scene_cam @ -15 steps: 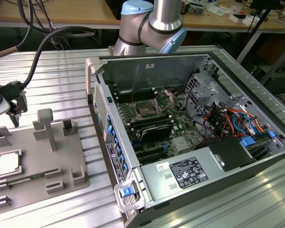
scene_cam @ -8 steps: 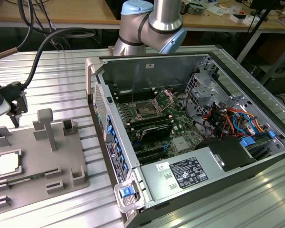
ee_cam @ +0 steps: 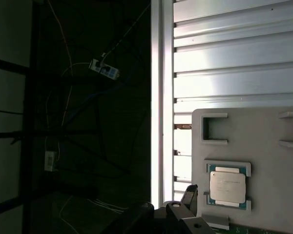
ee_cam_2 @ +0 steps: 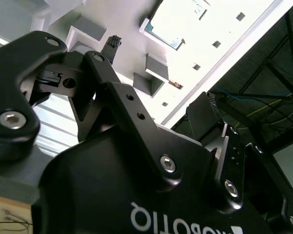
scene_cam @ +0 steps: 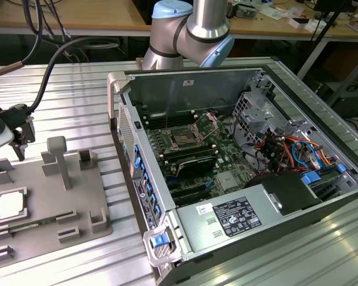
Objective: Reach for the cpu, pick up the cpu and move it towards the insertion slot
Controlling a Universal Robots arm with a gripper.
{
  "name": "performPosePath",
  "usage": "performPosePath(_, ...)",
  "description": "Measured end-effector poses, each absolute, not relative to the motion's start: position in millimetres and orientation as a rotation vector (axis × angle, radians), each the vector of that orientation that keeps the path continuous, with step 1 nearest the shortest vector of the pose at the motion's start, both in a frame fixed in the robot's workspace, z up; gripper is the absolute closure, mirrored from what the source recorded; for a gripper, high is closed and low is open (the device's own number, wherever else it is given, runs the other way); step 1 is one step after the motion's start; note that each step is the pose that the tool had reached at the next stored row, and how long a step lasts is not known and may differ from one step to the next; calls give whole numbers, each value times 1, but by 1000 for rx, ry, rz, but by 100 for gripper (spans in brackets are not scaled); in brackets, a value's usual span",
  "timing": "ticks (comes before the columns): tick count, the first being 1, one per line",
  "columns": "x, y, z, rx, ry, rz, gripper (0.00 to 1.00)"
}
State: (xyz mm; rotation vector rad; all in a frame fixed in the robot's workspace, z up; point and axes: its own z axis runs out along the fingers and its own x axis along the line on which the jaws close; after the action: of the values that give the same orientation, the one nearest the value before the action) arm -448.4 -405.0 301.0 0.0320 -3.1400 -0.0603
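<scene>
The cpu (scene_cam: 9,205), a flat silvery square with a thin tan-green rim, lies in a square recess of the grey plastic tray (scene_cam: 77,202) at the exterior view's left. In the first wrist view the cpu (ee_cam: 227,185) sits in the tray (ee_cam: 268,141) near the gripper's dark body. My gripper (scene_cam: 22,145) hangs open above the tray's far corner, apart from the cpu and holding nothing. In the second wrist view its black fingers (ee_cam_2: 112,45) stand wide apart. The insertion slot (scene_cam: 184,138) lies on the green board inside the open computer case, its metal bracket raised.
The open computer case (scene_cam: 238,179) fills the exterior view's right, with a labelled power supply box (scene_cam: 235,217), cables and drive bays. Upright grey posts (scene_cam: 56,158) rise from the tray. The case's side wall (scene_cam: 128,149) stands between tray and slot. A ribbed metal table (scene_cam: 65,83) lies underneath.
</scene>
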Motion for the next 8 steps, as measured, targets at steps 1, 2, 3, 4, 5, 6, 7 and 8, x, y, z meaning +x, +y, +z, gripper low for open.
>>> performPosePath(1,-448,-405,301,32,-3140,-60,17)
performPosePath(2,-448,-405,300,32,-3140,-60,17)
performPosePath(3,-448,-405,300,32,-3140,-60,17)
performPosePath(4,-448,-405,300,32,-3140,-60,17)
performPosePath(5,-448,-405,299,32,-3140,-60,17)
performPosePath(6,-448,-405,299,32,-3140,-60,17)
performPosePath(7,-448,-405,298,33,-3140,-60,17)
performPosePath(8,-448,-405,298,36,-3140,-60,17)
